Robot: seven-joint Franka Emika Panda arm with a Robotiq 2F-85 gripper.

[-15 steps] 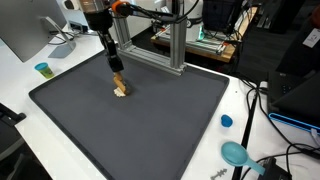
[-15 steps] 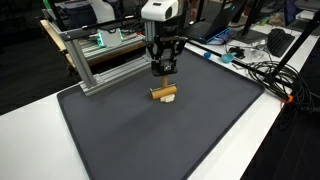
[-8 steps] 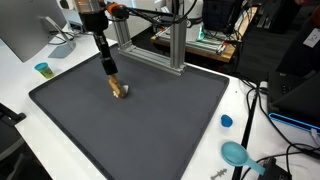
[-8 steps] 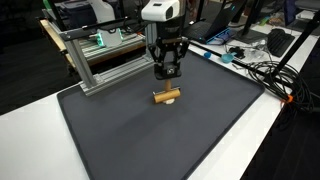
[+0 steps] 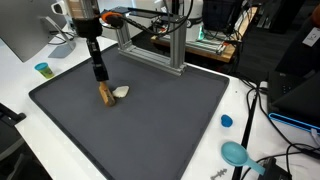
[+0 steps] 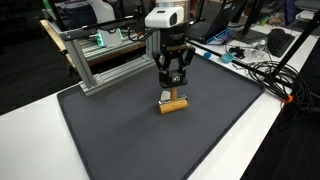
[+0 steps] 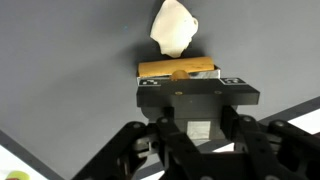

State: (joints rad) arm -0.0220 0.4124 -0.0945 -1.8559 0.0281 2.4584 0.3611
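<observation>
Since a second ago the arm has carried its load toward the left part of the dark mat [image 5: 150,130], and a pale, cream-coloured lump [image 5: 120,92] now lies bare on the mat just right of the roller instead of hiding under it. The mat itself is wide and open to the right and near side; its far edge runs along the metal frame [image 5: 165,45], which stands well apart from the arm. The gripper [image 5: 100,78] stands upright, jaws clamped together on the handle of the small wooden roller [image 5: 105,95], whose lower end rests at the mat. In the wrist view the wooden roller [image 7: 178,70] sits crosswise at the fingertips, the lump [image 7: 172,27] just beyond it.
</observation>
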